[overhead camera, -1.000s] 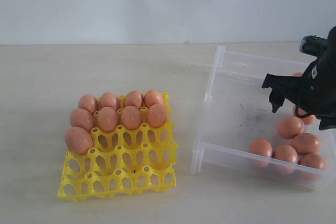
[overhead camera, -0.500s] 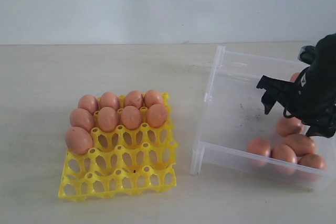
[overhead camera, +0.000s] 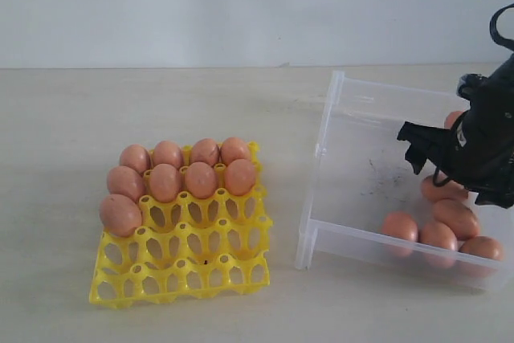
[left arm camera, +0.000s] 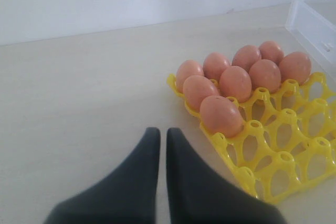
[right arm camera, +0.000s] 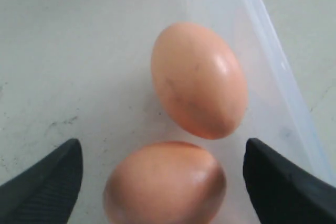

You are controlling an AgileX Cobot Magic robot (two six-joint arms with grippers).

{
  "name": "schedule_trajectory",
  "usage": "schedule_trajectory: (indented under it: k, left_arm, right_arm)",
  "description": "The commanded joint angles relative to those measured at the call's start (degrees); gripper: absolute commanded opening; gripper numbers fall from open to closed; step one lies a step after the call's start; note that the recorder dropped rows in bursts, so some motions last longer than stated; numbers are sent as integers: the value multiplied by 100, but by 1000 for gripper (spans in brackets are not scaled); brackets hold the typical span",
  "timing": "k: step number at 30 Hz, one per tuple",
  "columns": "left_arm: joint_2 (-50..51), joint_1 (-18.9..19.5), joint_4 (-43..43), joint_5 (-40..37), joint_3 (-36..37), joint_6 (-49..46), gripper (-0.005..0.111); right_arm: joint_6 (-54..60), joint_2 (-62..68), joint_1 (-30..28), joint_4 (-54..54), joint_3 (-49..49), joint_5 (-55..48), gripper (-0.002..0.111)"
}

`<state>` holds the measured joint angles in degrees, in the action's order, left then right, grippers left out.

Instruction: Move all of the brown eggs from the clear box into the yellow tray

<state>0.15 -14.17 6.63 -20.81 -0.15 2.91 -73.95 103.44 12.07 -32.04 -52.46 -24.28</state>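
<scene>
Several brown eggs (overhead camera: 201,178) fill the far rows of the yellow tray (overhead camera: 185,267) on the left. More brown eggs (overhead camera: 438,234) lie in the near right corner of the clear box (overhead camera: 320,150). My right gripper (overhead camera: 438,168) hangs low inside the box, open wide. In the right wrist view its fingers (right arm camera: 50,182) stand apart on either side of one egg (right arm camera: 165,184) without touching it, and a second egg (right arm camera: 198,80) lies just beyond. My left gripper (left arm camera: 163,132) is shut and empty over the bare table beside the tray (left arm camera: 286,169).
The box wall (right arm camera: 278,61) runs close past the two eggs under the right gripper. The tray's near cups (overhead camera: 209,242) hold nothing. The left part of the box floor (overhead camera: 361,174) is bare and faintly scuffed.
The right arm has sunk lower into the box over the eggs, hiding more of one egg. Its jaws have stayed wide. The tray's eggs have not moved.
</scene>
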Motion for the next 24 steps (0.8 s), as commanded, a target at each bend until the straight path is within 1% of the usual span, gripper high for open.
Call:
schedule_trajectory:
  k: [1,4,6,9,13,17,21,22,24]
  left_arm:
    - [-15,-37,9,19,15,45,4]
    - [-15,-37,9,19,15,45,4]
    - [-15,-37,9,19,15,45,4]
    - [-15,-37,9,19,15,45,4]
    - [-15,-37,9,19,15,45,4]
    - [-15,-37,9,19,15,45,4]
    - [-15,-37,9,19,15,45,4]
    - [-15,-37,9,19,15,45,4]
    - [-15,-37,9,19,15,45,4]
  right_arm:
    - [-18,2,-24,-446,-24,92,71]
    - [-187,2,-24,-414,-24,213,71]
    - [83,2,-13,-387,-24,477,71]
    - [1131,-9,-13,-461,-24,548,71]
    - [2828,-143,-13,-469,-24,109,71]
    - [4120,-463,-13,-110,-24,-433,71]
    - [6949,-843,-13,1154,-24,-1000,71]
    - [7139,-924,-13,1227,-24,-1182,71]
    - [6804,-1020,-93,1291,-84,-1380,71]
